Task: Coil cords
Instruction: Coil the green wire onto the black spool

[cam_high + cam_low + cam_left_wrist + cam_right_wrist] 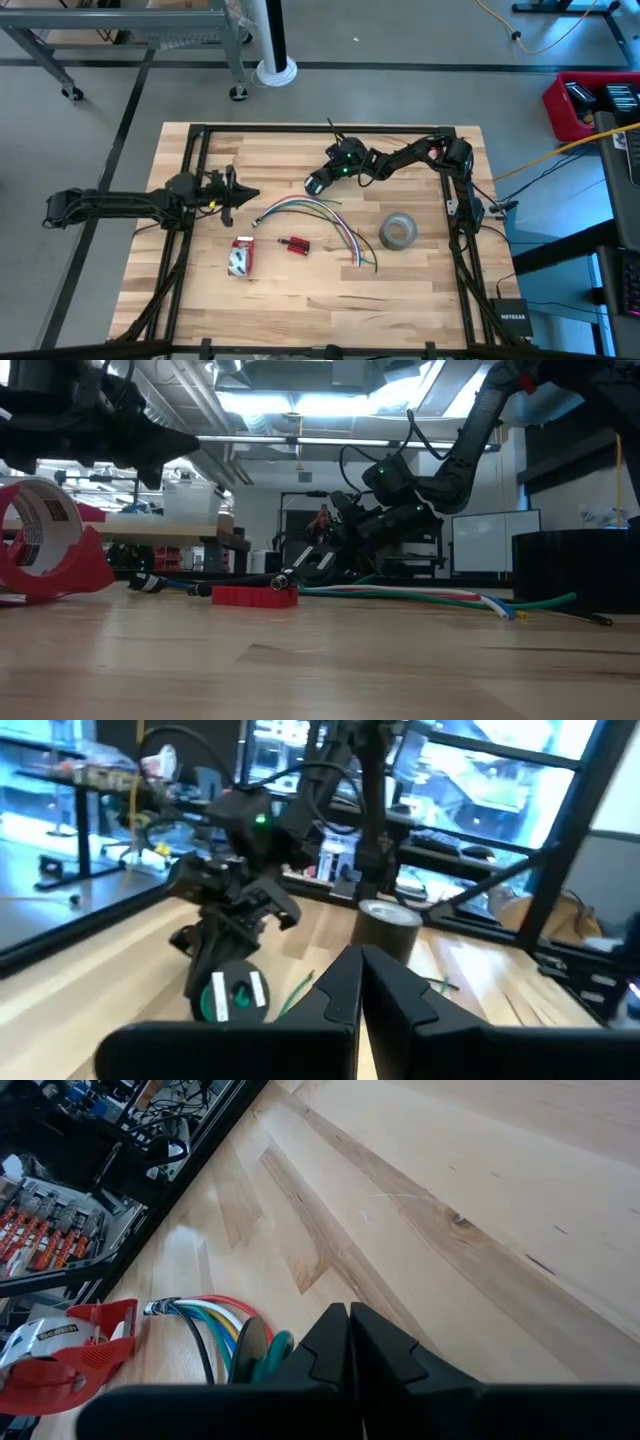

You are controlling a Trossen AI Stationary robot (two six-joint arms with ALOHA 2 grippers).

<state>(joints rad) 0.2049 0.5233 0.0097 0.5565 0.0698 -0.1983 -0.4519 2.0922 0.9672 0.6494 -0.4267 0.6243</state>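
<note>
1. Cords [318,212] fanned loose at centre of table [300,290], below right gripper [314,185].
2. Fingers pressed together on both; left gripper [246,194] at left.
3. Risk, as judgement: closed fingers could shove strands apart rather than gather them, or snag tape dispenser [240,257].

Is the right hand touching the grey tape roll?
Apart. In the high view the right hand sits near the table's far side, and bare wood shows plainly between it and the grey tape roll.
</note>
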